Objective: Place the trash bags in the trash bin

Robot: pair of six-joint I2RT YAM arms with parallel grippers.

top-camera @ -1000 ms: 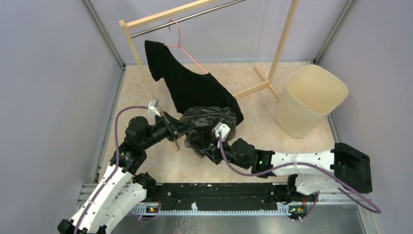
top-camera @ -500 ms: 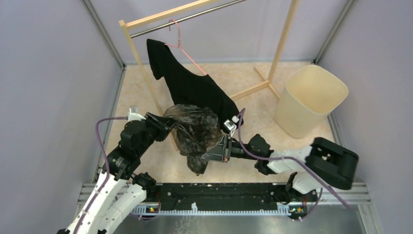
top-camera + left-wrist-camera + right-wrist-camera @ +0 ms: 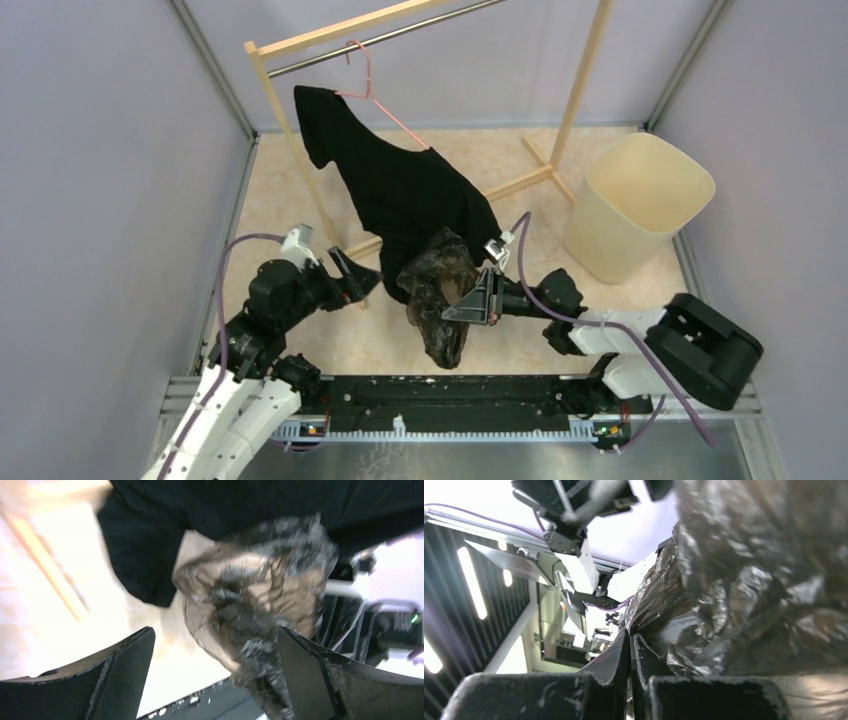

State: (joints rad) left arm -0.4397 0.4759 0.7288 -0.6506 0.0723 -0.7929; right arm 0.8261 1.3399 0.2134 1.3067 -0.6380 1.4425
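Observation:
The trash bag [image 3: 437, 290], a crumpled glossy brown-grey film, hangs in front of the black T-shirt, held only by my right gripper [image 3: 462, 303]. In the right wrist view the right gripper [image 3: 630, 636] is shut, with a fold of the bag [image 3: 749, 580] pinched between its fingers. My left gripper [image 3: 357, 275] stands open to the left of the bag, apart from it. In the left wrist view the left gripper [image 3: 214, 632] has wide-spread fingers [image 3: 120, 675] with nothing between them, and the bag [image 3: 255, 600] hangs ahead of them. The cream trash bin [image 3: 640, 205] stands upright at the far right.
A black T-shirt [image 3: 395, 190] on a pink hanger [image 3: 365, 75] hangs from the wooden clothes rack [image 3: 585, 75], right behind the bag. The rack's foot [image 3: 530, 180] lies between the bag and the bin. Grey walls close in on both sides.
My left gripper has opened, let go of the bag and drawn back to the left. The right gripper, still shut on the bag, has carried it to the right.

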